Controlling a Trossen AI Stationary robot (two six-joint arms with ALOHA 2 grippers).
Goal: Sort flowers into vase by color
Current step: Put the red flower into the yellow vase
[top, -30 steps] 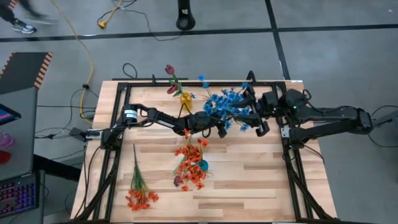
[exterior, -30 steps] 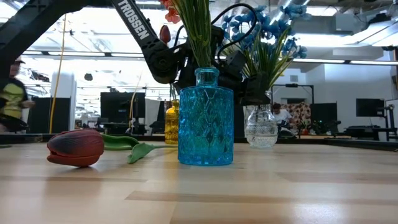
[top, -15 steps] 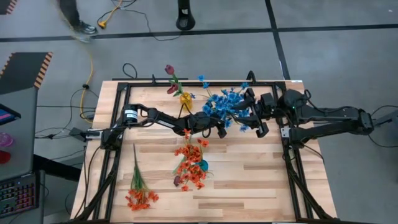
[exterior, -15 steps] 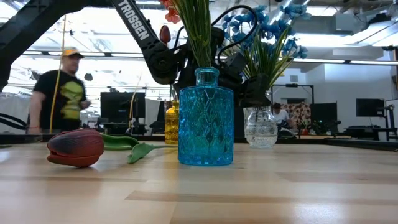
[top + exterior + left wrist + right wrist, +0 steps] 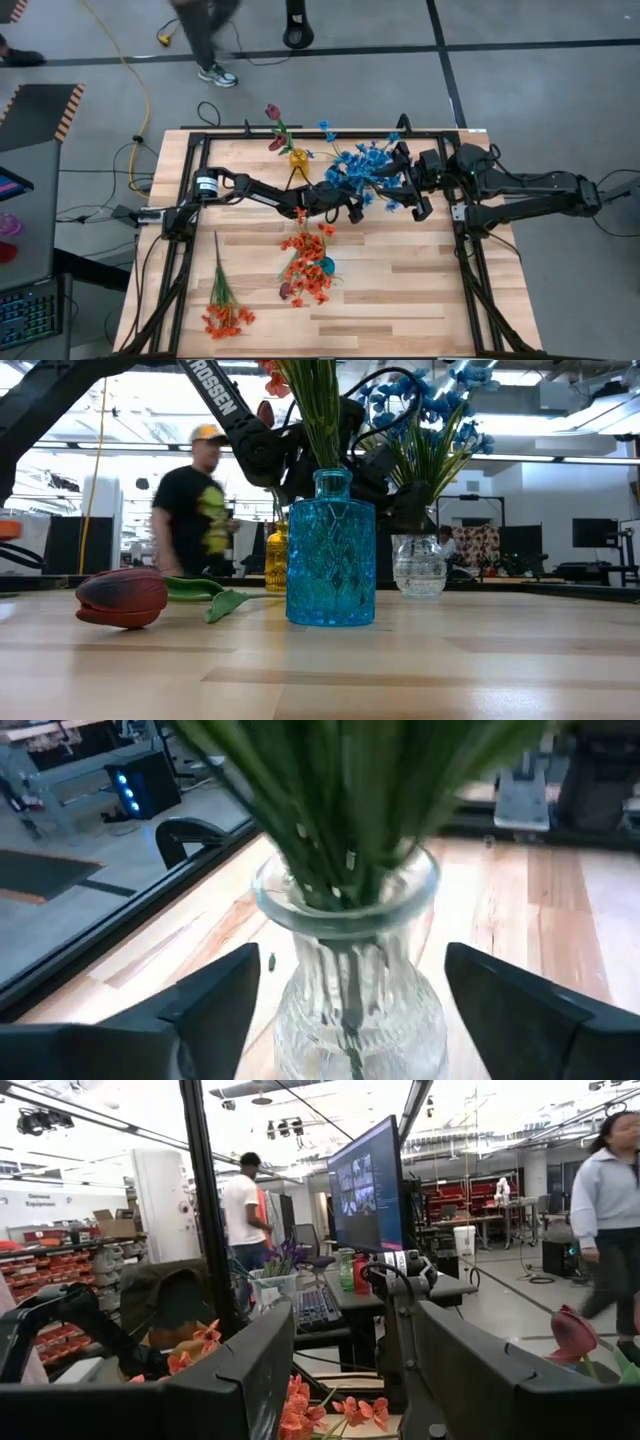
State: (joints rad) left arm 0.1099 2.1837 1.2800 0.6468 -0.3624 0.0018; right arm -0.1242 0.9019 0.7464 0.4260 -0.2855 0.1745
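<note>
On the worktop (image 5: 400, 290), blue blossoms (image 5: 362, 168) hide my left gripper (image 5: 345, 1010); its fingers (image 5: 215, 1005) spread wide around the clear vase (image 5: 350, 970). My right gripper (image 5: 418, 198) waits beside, fingers apart, empty.

A: Where does the high camera sit?
B: Straight above, taking in the whole tabletop (image 5: 400, 290) and both arms.
A: And the low one?
B: At tabletop height, facing level into the room, very close to the blue vase (image 5: 331, 550).
A: The wrist cameras?
B: The left one looks past its own fingers, pressed near the clear vase (image 5: 350, 970), which the low view shares. The right one faces outward into the room.
</note>
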